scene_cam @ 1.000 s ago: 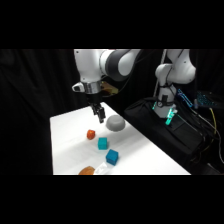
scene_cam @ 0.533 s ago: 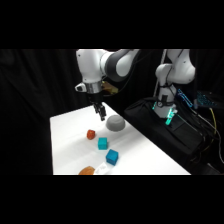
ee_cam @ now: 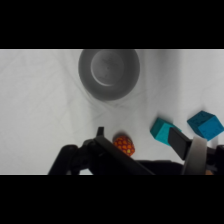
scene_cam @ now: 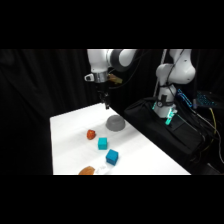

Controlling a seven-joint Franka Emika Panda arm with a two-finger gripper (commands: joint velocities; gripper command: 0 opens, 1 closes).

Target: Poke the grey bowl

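1. Black curtains close off the room behind you, and below them the white table (scene_cam: 70, 145) runs toward the camera.
2. You find the grey bowl (scene_cam: 115, 123) near the table's far edge. It is plain matte grey, smooth and rounded, and from the side it reads as a low dome with a soft shadow under it.
3. From the wrist camera the grey bowl (ee_cam: 109, 73) is a round dark-grey shape with a paler sheen near its centre, partly cut off by the top of that picture. It is clearly wider than either cube.
4. Your gripper (scene_cam: 106, 104) hangs above and just behind the bowl, apart from it, pointing straight down under the white arm (scene_cam: 111, 60).
5. In the wrist view the gripper (ee_cam: 145, 150) shows as black linkage rising from the bottom edge, with one finger (ee_cam: 178, 142) crossing in front of a cube. The fingers are spread apart.
6. An orange-red lump (scene_cam: 91, 134) lies near the bowl on its camera side; the wrist view shows the same lump (ee_cam: 124, 144) with a yellowish pattern.
7. One teal cube (scene_cam: 102, 143) sits just to the right of that, and a second teal cube (scene_cam: 112, 157) closer to the camera.
8. Another orange lump (scene_cam: 87, 171) lies at the near edge of the table.
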